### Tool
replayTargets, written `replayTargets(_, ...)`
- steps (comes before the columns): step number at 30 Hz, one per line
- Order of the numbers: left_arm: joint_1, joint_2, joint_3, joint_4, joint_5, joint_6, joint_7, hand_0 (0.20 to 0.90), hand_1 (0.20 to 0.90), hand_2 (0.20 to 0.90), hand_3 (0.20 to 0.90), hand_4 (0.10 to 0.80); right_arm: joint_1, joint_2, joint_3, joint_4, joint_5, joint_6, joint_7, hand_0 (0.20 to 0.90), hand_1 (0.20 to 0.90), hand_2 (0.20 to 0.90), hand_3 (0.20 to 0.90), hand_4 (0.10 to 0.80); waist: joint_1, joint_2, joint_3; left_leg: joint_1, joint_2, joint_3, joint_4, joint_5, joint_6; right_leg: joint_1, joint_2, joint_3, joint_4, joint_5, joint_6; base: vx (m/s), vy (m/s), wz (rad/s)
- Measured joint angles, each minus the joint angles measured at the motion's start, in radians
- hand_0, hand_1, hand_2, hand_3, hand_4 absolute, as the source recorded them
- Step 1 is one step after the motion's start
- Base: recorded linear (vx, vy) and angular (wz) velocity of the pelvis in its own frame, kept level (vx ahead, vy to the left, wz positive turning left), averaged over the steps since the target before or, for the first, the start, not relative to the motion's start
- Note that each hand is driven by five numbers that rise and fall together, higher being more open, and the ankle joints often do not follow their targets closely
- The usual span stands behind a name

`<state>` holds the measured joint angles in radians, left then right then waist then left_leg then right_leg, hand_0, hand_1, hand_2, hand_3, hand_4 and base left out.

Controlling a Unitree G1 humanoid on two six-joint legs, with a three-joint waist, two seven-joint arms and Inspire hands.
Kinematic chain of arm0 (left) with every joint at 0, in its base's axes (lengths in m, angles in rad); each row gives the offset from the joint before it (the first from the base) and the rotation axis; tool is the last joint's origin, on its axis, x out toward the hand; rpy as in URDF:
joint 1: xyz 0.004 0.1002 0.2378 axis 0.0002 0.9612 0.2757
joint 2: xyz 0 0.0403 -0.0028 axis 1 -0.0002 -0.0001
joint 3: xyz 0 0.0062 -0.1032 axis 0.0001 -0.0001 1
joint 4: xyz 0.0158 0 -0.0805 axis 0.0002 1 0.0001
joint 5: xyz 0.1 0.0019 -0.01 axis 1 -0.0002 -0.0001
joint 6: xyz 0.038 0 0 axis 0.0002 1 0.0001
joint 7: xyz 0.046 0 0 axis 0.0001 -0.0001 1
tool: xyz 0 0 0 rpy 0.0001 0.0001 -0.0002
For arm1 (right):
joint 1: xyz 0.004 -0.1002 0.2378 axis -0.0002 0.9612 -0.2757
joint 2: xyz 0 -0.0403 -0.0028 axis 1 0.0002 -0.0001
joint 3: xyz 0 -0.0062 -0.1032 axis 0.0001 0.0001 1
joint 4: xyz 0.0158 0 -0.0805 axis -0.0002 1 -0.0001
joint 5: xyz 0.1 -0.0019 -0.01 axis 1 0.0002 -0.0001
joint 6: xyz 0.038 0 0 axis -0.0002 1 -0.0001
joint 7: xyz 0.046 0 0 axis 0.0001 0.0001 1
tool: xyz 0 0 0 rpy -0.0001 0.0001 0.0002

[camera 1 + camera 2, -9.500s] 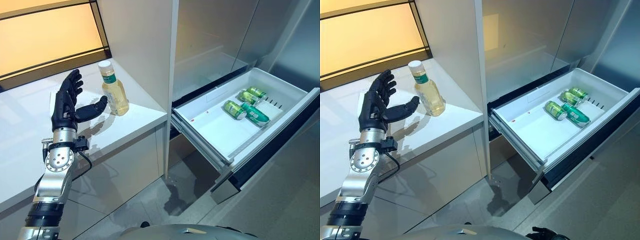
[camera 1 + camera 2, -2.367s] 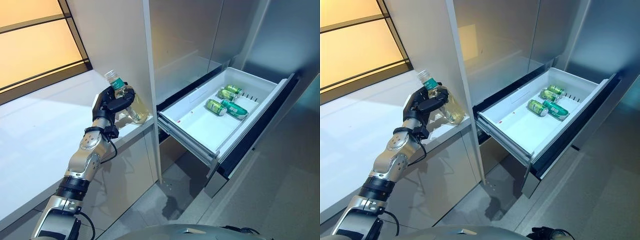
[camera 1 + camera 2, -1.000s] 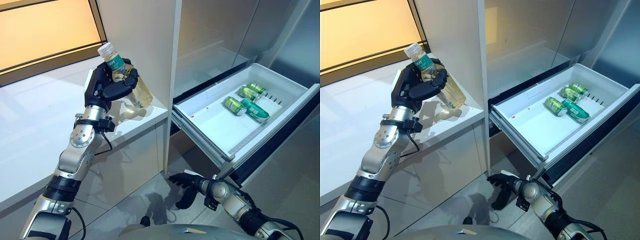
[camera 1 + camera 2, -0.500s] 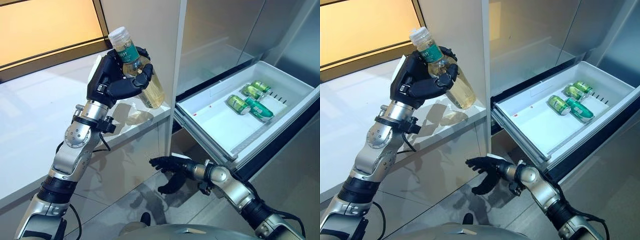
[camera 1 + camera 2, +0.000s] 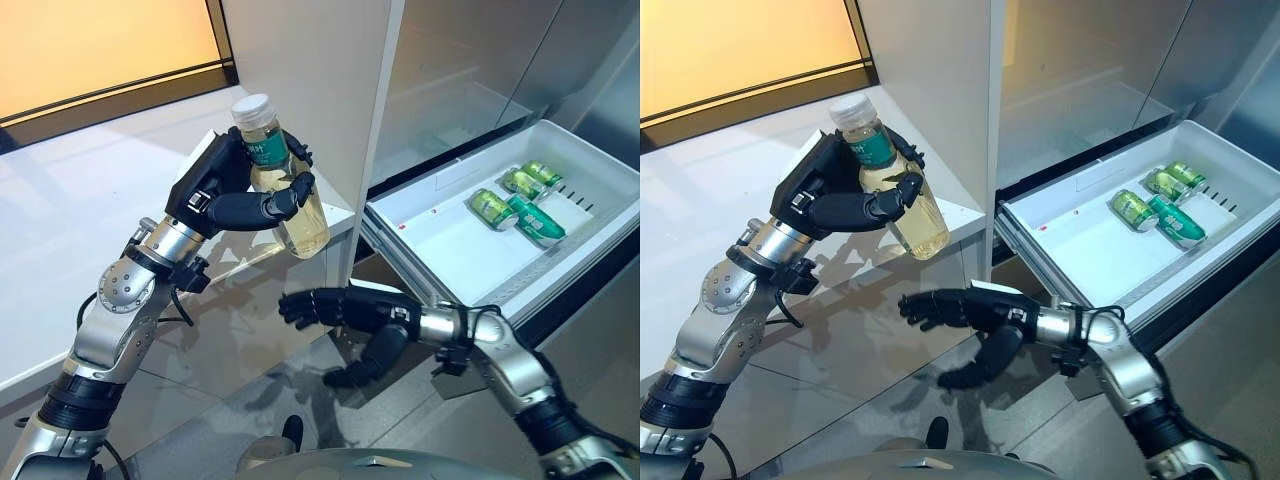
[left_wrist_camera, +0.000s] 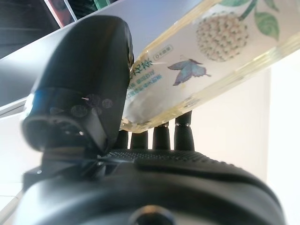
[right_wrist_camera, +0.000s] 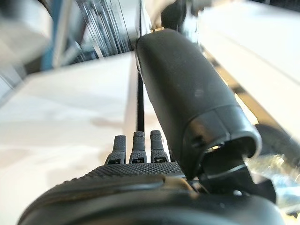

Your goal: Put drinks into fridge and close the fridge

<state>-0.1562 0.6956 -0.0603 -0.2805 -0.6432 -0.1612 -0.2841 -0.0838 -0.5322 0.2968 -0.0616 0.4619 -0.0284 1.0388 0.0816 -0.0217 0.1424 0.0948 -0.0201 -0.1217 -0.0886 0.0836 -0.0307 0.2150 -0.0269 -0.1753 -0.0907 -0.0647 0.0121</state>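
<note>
Bottle [image 5: 284, 193] sits in your left hand [image 5: 232, 193], lifted clear of the tabletop [image 5: 70, 230] and held over its front edge, beside the white fridge wall [image 5: 310, 80]; the fingers and thumb are curled round its middle, well under the white cap. Its long axis runs nearly upright but leans, cap up and toward the window side, base down and toward the drawer [image 5: 430, 240]. Your right hand [image 5: 345, 310] is below the bottle with its fingers spread and relaxed, holding nothing and not touching the bottle. This looks like a handover, since the open drawer lies on the right arm's side. To do it well, bring the right palm up under the lower body of the bottle, where the wide clear part is free, and wrap that part before the left lets go. Keep the left grip firm until then. The smooth wall may slip, so take it low and full, not by the fingertips. Four green cans [image 5: 518, 198] already lie at the drawer's far end; aim for the bare floor nearer the front, and lay the bottle on its side.
</note>
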Motion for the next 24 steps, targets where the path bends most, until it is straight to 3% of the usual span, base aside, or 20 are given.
replayTargets(4,0.002,-0.001,0.017,-0.004,0.000,-0.020,-0.056,0.300,0.300,0.300,0.200,0.100,-0.004,0.008,-0.072,-0.151,0.084,0.008,-0.026,0.900,0.900,0.900,0.900,0.800,-0.003,0.004,0.003,0.002,0.000,0.001,0.000,0.000,0.000,0.001,0.002,0.001,0.000,0.000,0.000,0.000,0.000,0.00)
replayTargets(10,0.042,-0.003,0.130,-0.008,-0.006,-0.084,-0.109,0.300,0.300,0.300,0.200,0.100,-0.010,0.005,-0.204,-0.183,0.207,0.001,-0.073,0.900,0.900,0.900,0.900,0.800,-0.007,0.004,0.003,0.002,0.000,0.002,0.000,0.000,0.000,0.000,0.002,0.004,0.000,0.000,0.000,0.000,0.000,-0.01)
replayTargets(24,0.065,-0.003,0.181,-0.019,-0.008,-0.126,-0.176,0.300,0.300,0.300,0.200,0.100,0.004,-0.041,-0.284,-0.186,0.193,0.055,-0.284,0.900,0.900,0.900,0.900,0.800,-0.017,0.004,0.003,0.003,0.001,0.009,0.000,0.000,0.000,-0.002,0.000,0.008,0.001,0.000,0.000,0.000,0.000,0.00)
